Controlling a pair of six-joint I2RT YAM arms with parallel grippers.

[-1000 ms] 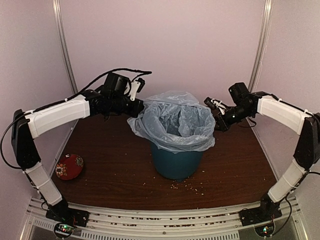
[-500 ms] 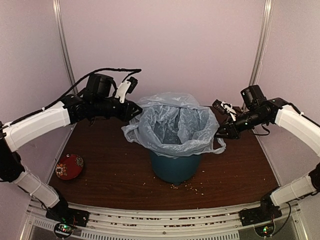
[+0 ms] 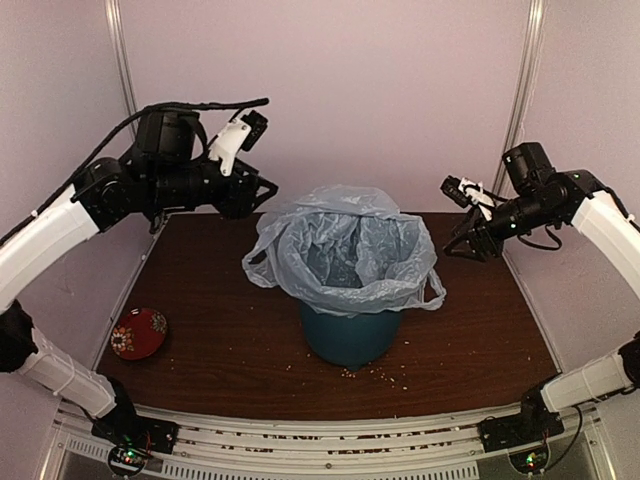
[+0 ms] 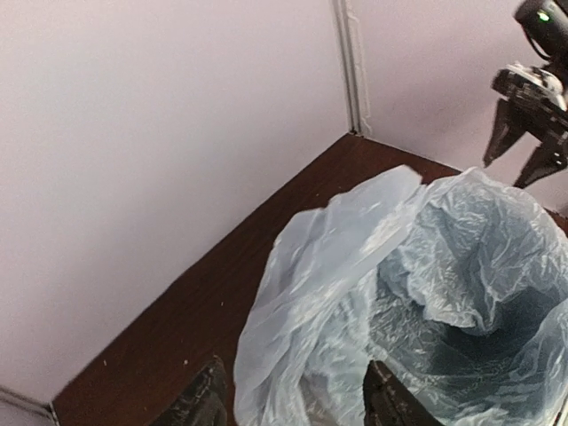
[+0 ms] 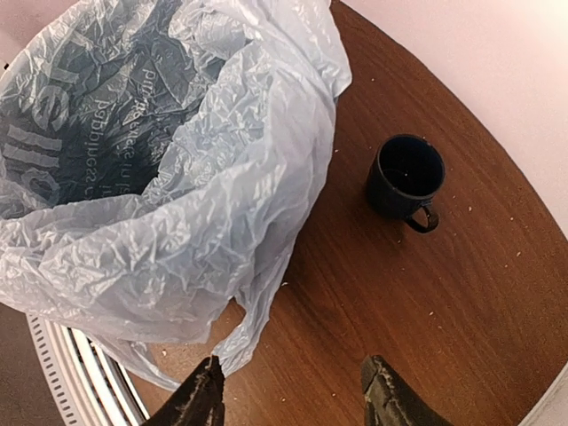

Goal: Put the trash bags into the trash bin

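The pale blue-grey trash bag (image 3: 340, 250) lines the teal trash bin (image 3: 350, 335), its crinkled rim folded outward over the bin's edge. Nothing holds it. My left gripper (image 3: 262, 192) hovers up and to the left of the bag, open, and in the left wrist view the bag (image 4: 390, 266) lies below that gripper (image 4: 293, 404). My right gripper (image 3: 458, 218) hangs open to the right of the bag. In the right wrist view the bag (image 5: 177, 177) shows white lettering inside, and one handle loop dangles near this gripper (image 5: 293, 399).
A small dark blue mug (image 5: 406, 175) stands on the brown table (image 3: 200, 300) behind the bin on the right. A red patterned bowl (image 3: 138, 332) sits at the front left. Crumbs (image 3: 375, 375) lie scattered in front of the bin. Pink walls enclose three sides.
Both grippers have gone from shut on the bag's rim to open and have drawn back outward and upward. The bag's rim has dropped and spread over the bin.
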